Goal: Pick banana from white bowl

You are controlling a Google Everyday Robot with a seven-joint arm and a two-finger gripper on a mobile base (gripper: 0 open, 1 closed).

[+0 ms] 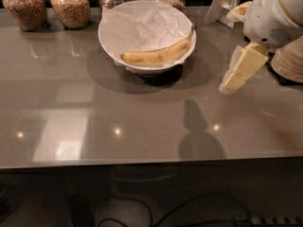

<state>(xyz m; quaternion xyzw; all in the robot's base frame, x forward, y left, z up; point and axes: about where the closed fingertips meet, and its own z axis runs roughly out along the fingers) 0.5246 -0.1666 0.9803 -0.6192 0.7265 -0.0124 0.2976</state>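
The banana (pixel 158 55) is yellow with brownish speckles. It lies across the front of the white bowl (pixel 113 41), with its dark stem tip at the bowl's right rim. The bowl is lined with crinkled white paper and stands on a dark base at the back middle of the grey table. My gripper (pixel 230 83) hangs from the white arm at the right. It points down and to the left, well above the table. It is to the right of the bowl, apart from it and from the banana, and holds nothing.
Several glass jars of grains (pixel 71 6) stand along the back edge behind the bowl. A white folded stand (pixel 223 3) is at the back right. Stacked beige plates (pixel 289 60) sit at the far right behind the gripper. The table's front edge (pixel 151 161) runs across the view.
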